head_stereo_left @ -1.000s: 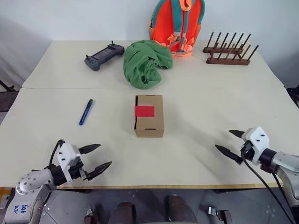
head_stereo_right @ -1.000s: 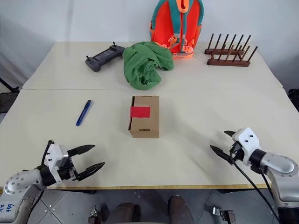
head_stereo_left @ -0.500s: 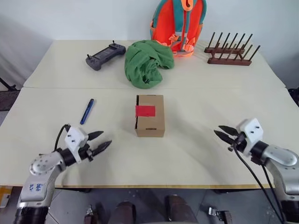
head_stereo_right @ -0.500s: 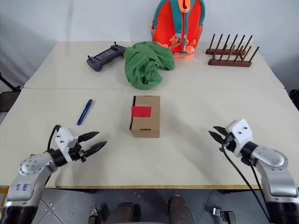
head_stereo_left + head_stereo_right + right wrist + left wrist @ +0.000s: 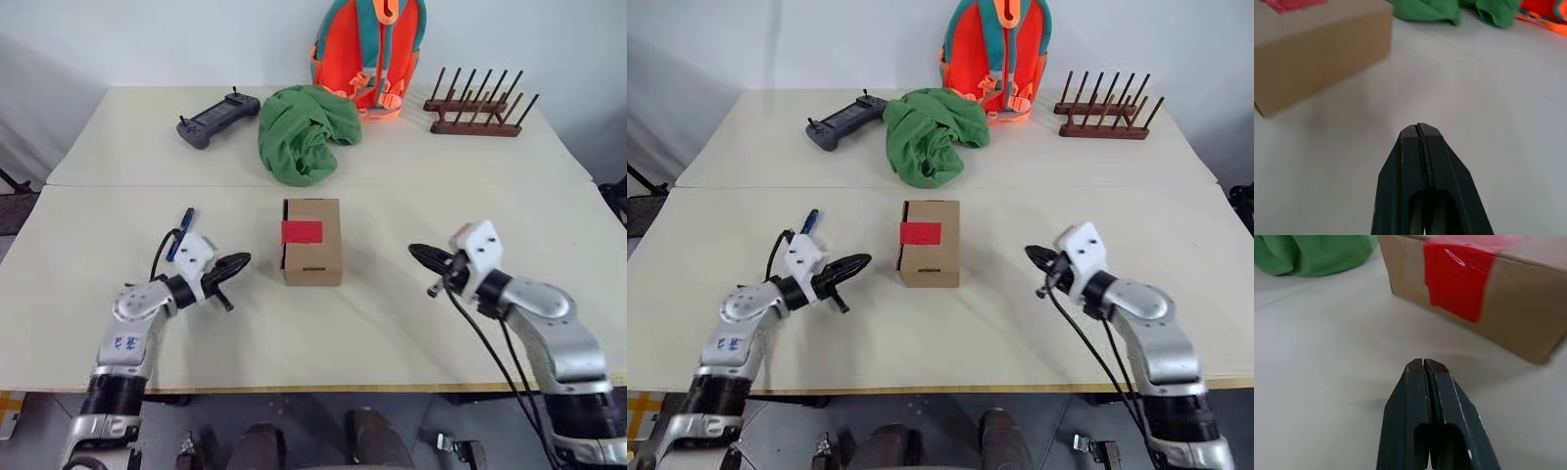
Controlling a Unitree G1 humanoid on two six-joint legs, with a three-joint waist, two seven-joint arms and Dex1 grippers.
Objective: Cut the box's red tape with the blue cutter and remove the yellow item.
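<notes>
The brown box (image 5: 312, 241) stands closed at the table's middle, the red tape (image 5: 301, 232) across its top and down one side (image 5: 1457, 288). The blue cutter (image 5: 182, 226) lies left of the box, partly hidden behind my left hand. My left gripper (image 5: 241, 260) is shut and empty, its tips a short way left of the box, pointing at it (image 5: 1423, 364). On the box's right, my right gripper (image 5: 418, 254) is also shut and empty, further off, with the box's side ahead of it (image 5: 1317, 49). The yellow item is out of view.
At the back of the table lie a dark grey game controller (image 5: 217, 118), a green cloth (image 5: 304, 130), an orange and teal backpack (image 5: 370, 54) and a wooden peg rack (image 5: 477, 113). A seam between two tabletops (image 5: 490, 185) runs behind the box.
Both grippers have shut and moved inward toward the box from the table's front corners. The left one now covers part of the cutter.
</notes>
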